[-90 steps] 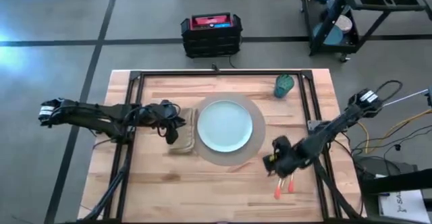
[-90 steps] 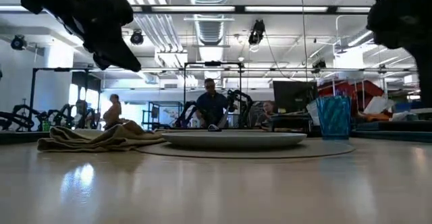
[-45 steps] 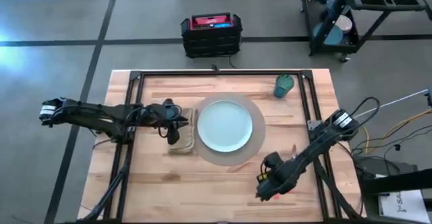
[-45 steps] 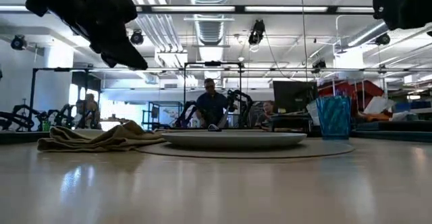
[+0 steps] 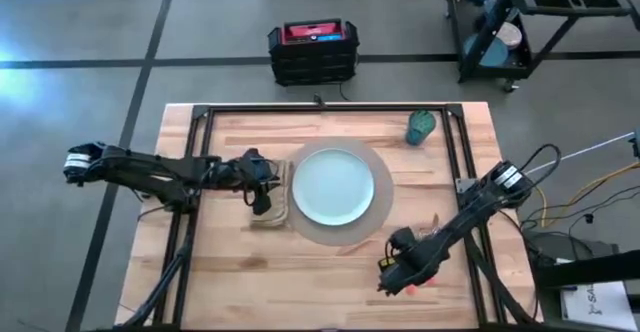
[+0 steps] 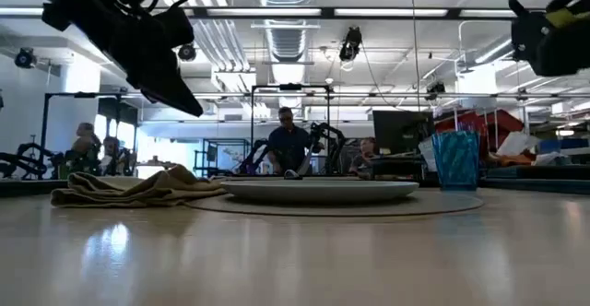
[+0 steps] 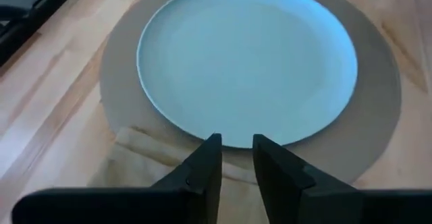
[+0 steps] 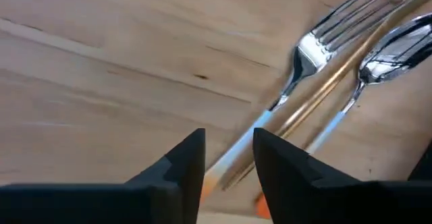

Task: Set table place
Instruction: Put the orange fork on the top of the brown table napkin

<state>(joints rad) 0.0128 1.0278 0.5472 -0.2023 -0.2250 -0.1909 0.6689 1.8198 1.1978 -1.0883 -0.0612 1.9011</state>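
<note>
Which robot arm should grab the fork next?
The right: its end effector hovers right over the silver fork with the orange handle. The left end effector is over the napkin, beside the pale blue round plate.

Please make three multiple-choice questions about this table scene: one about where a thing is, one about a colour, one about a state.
1. Where does the napkin lie?
A. On the plate
B. Beside the mat, under the left end effector
C. Next to the cup

2. What colour is the plate?
A. Pale blue
B. Red
C. Black

3. What does the right end effector hold?
A. The cup
B. The napkin
C. Nothing

Answers: 1 B, the left end effector hangs over it at the mat's edge. 2 A, clear from above. 3 C, the fork lies on the table.
</note>
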